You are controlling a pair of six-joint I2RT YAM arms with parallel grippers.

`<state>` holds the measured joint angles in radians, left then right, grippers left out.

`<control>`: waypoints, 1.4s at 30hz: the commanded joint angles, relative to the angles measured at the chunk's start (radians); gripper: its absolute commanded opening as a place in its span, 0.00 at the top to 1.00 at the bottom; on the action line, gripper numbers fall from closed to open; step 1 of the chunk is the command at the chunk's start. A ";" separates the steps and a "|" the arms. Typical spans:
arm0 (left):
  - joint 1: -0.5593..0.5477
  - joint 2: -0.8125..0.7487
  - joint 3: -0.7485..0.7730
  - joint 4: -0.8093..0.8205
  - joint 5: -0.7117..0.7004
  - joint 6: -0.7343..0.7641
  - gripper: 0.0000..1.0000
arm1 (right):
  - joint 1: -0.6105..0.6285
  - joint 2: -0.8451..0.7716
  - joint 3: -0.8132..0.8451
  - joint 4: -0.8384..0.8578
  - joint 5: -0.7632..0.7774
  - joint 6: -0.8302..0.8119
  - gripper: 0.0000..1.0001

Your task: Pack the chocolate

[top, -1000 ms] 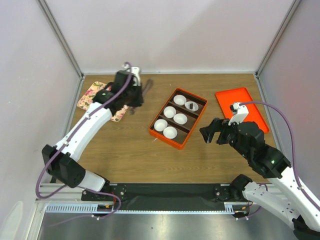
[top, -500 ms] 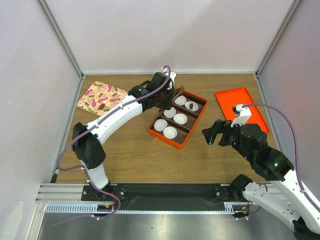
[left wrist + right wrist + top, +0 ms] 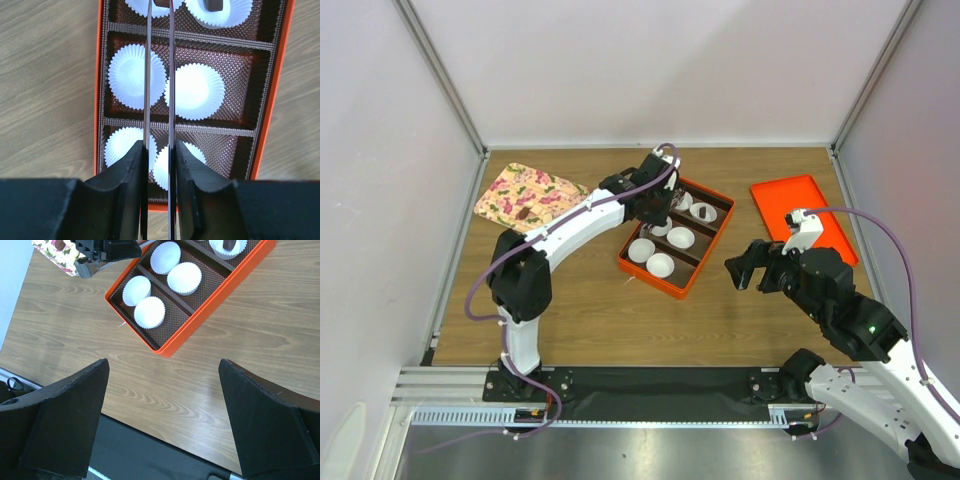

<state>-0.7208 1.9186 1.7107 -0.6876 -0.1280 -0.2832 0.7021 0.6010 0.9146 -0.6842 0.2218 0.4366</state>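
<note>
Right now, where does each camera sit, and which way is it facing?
Top external: fixed above and behind the bases, looking down on the table; both arms show, the left gripper over the orange divided box.
Left wrist: above the box, looking straight down; its fingers pinch a dark chocolate.
Right wrist: beside the box, looking down and across; the open right gripper frames it.
Shared: all show the box's white paper cups.

A wood-grain desk (image 3: 580, 310) fills the middle of the frame, boxed in by a pale back wall (image 3: 660, 70) and two side walls (image 3: 380, 200) (plain, faintly lilac), joined by slanting metal posts (image 3: 440, 75). The light is soft and even. A brushed steel strip (image 3: 650, 455) runs along the bottom edge.
</note>
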 commanded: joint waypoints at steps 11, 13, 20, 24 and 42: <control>-0.002 0.039 0.013 0.068 -0.036 0.013 0.71 | -0.004 -0.006 0.024 0.005 0.036 -0.012 0.03; -0.003 0.040 0.015 0.068 -0.038 0.015 0.69 | -0.004 -0.004 0.023 0.005 0.037 -0.010 0.03; -0.002 0.042 0.027 0.066 -0.053 0.022 0.63 | -0.004 -0.009 0.024 0.005 0.039 -0.013 0.03; -0.003 0.037 0.040 0.056 -0.053 0.027 0.60 | -0.004 -0.009 0.024 0.005 0.039 -0.013 0.03; 0.047 -0.199 0.116 -0.107 -0.157 0.024 0.55 | -0.004 0.003 0.017 0.031 -0.004 0.017 0.03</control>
<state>-0.7109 1.8713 1.7576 -0.7555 -0.2344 -0.2607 0.6998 0.6014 0.9146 -0.6846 0.2340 0.4408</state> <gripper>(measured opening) 0.460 0.971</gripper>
